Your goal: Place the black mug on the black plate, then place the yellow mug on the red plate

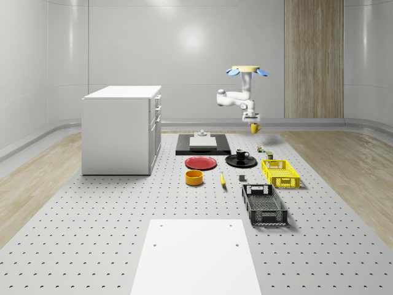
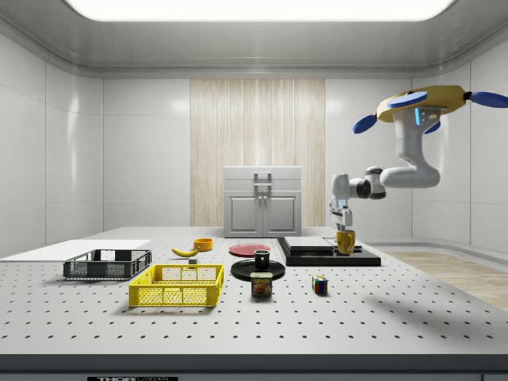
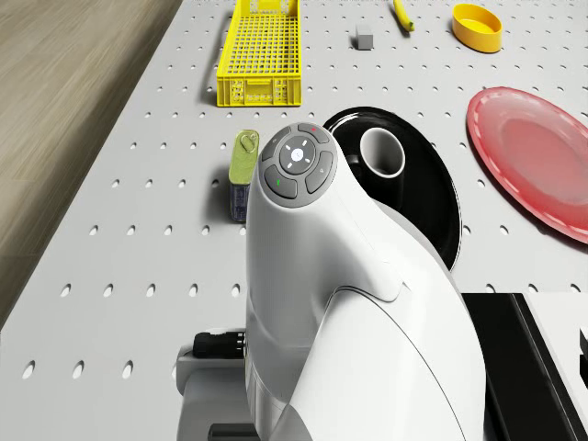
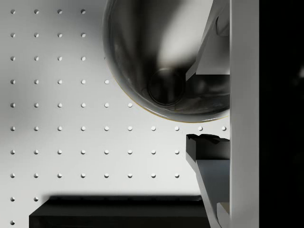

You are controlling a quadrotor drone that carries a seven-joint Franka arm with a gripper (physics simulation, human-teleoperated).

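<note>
The gripper [image 2: 345,232] grips the yellow mug [image 2: 345,242] by its rim, in the air at the far right of the table, with the drone [image 2: 421,101] hovering above. I judge that a rim grip could slip in transit. The black mug [image 1: 242,154] already sits on the black plate [image 1: 232,162], left of which the red plate [image 1: 201,163] waits. Two mugs, two plates, two crates.

The drone [image 1: 246,70] hovers above the table's [image 1: 92,233] far side. Its gripper [image 1: 252,123] holds the yellow mug [image 1: 255,128] aloft. The black mug [image 1: 241,154] stands on the black plate [image 1: 231,162], beside the red plate [image 1: 201,163].
</note>
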